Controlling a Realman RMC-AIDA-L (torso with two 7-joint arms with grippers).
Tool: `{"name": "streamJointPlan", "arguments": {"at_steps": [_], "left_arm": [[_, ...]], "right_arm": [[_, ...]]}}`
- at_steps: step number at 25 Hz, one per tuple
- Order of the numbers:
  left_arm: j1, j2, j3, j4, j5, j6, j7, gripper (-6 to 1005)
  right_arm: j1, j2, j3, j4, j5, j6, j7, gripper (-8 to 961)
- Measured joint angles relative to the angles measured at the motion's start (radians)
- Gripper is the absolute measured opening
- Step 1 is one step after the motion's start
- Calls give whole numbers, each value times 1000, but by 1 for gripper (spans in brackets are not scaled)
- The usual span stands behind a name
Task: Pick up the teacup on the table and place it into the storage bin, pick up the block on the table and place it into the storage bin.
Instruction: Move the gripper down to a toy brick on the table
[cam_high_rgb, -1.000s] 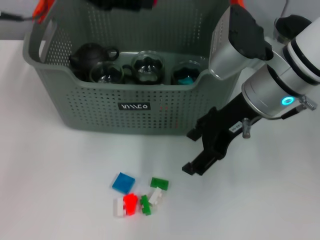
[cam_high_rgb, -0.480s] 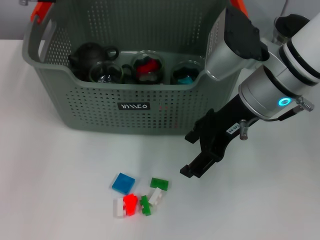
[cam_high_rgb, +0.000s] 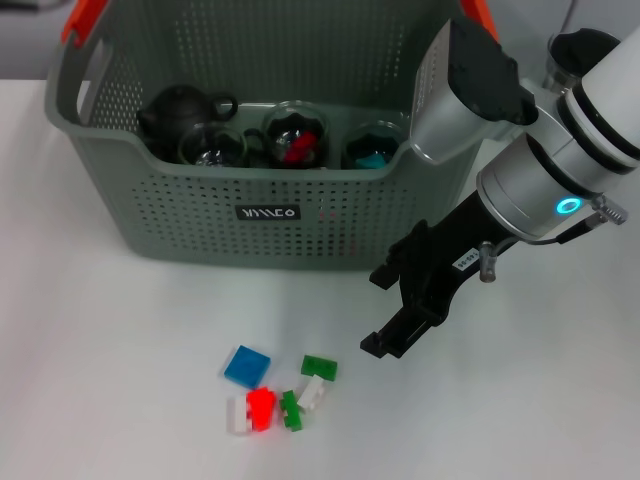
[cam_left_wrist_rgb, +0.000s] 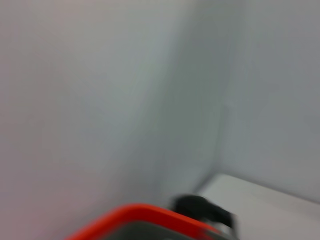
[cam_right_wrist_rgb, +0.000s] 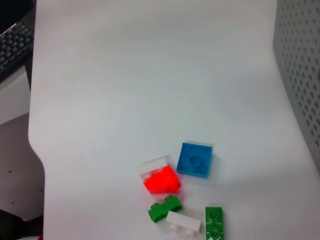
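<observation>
Nearest, at 6 o'clock on table (cam_high_rgb: 110, 350): block cluster loose, blue block (cam_high_rgb: 247, 365), red block (cam_high_rgb: 261, 407), green block (cam_high_rgb: 319, 366), white block (cam_high_rgb: 311, 391), another red one already in bin. Right gripper (cam_high_rgb: 385, 312) at 4 o'clock, above table, just beside cluster, fingers apart, empty. Bin (cam_high_rgb: 260, 215) at 12 o'clock: teapot (cam_high_rgb: 178, 110), glass cups (cam_high_rgb: 296, 133) inside; teacup part looks done. Blocks left. Left gripper out of view; state unknown.

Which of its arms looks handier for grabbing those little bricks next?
The right. Its gripper hangs open over the table beside the blocks, in front of the storage bin. The left arm is out of sight.
</observation>
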Motion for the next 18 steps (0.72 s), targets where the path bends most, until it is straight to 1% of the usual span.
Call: {"name": "streamJointPlan", "arguments": {"at_steps": [2, 3, 5, 6, 7, 10, 12, 13, 15, 18], "left_arm": [[45, -13, -9, 60, -32, 134, 38, 928], [76, -26, -8, 92, -42, 201, 61, 928], [128, -50, 2, 137, -43, 280, 101, 927], [161, -68, 14, 164, -37, 318, 129, 926], [194, -81, 32, 188, -26, 350, 164, 926], [273, -105, 97, 251, 15, 398, 247, 924], [308, -120, 143, 298, 57, 411, 289, 924], [318, -126, 160, 310, 78, 414, 302, 923], [340, -142, 240, 346, 170, 418, 335, 922], [334, -148, 358, 343, 300, 415, 337, 921]], "right_arm": [[0, 0, 0, 1, -1, 0, 1, 945], [0, 0, 0, 2, -1, 1, 3, 945], [-2, 0, 0, 6, -1, 4, 7, 944], [-2, 0, 0, 9, -1, 8, 8, 944], [-2, 0, 1, 14, -1, 7, 10, 944], [0, 0, 4, 28, -2, 12, 11, 944], [1, 0, 4, 29, -2, 15, 12, 945], [2, 0, 5, 29, -3, 18, 14, 945], [4, 0, 4, 29, -2, 22, 19, 945], [5, 0, 2, 29, -2, 27, 29, 945]]}}
